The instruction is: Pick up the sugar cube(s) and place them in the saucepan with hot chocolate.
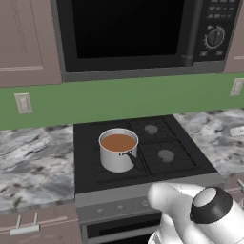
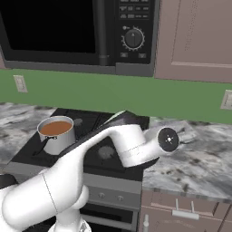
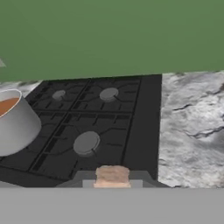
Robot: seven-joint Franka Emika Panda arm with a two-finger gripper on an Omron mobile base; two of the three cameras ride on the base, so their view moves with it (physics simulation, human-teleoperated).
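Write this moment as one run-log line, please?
pan: front-left burner, holds cocoa | tool: over stove front edge, shut on pale cube | cube not yet in pan

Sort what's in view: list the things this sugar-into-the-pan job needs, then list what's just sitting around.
Needed for the job:
saucepan
hot chocolate
pale brown cube held in the tool, seemingly the sugar

Just there:
stove
microwave
marble counter
wall outlet
cabinet
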